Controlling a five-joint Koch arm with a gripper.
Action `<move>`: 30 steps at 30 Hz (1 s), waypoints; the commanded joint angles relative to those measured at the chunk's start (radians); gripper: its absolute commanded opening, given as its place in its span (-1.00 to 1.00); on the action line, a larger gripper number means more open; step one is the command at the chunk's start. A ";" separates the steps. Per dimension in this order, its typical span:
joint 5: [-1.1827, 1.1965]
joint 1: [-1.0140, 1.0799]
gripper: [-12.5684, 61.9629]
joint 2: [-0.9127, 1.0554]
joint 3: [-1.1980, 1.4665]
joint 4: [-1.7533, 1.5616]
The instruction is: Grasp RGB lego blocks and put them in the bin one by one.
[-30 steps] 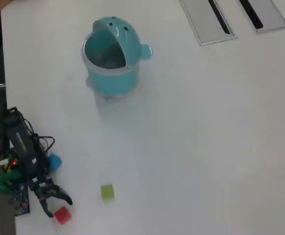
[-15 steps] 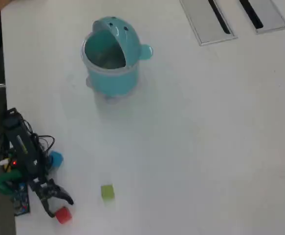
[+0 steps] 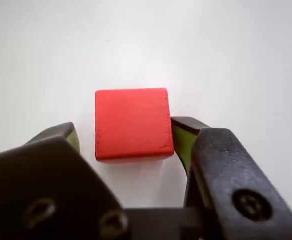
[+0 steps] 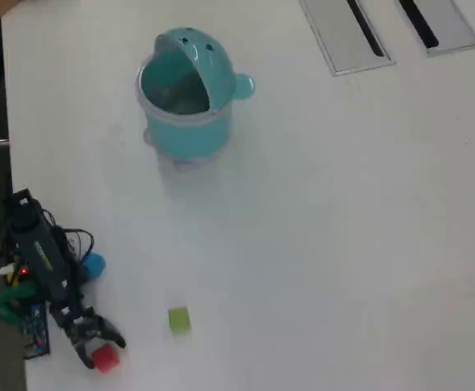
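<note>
The red lego block (image 3: 131, 124) lies on the white table between my gripper's (image 3: 125, 131) two fingers. The right fingertip (image 3: 182, 134) is at the block's side, while a gap shows at the left one, so the gripper is open around it. In the overhead view the gripper (image 4: 104, 353) sits over the red block (image 4: 105, 360) at the bottom left. The yellow-green block (image 4: 179, 319) lies to its right, and the blue block (image 4: 93, 265) is partly hidden beside the arm. The teal bin (image 4: 190, 134) stands upright at the upper left, its lid tipped back.
Two flat grey slotted panels (image 4: 355, 32) (image 4: 433, 20) are set into the table at the top right. The table's left edge (image 4: 13, 163) runs close to the arm's base, which carries loose wires (image 4: 9, 281).
The gripper has moved down the overhead view and now straddles the red block, which earlier lay just beyond its tips. The blocks and bin have not moved.
</note>
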 commanded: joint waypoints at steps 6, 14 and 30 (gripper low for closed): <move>0.040 -0.008 -0.02 -0.046 -0.114 -0.049; 0.084 -0.023 -0.40 -0.143 -0.147 -0.126; 0.170 -0.244 -0.59 0.311 -0.146 -0.083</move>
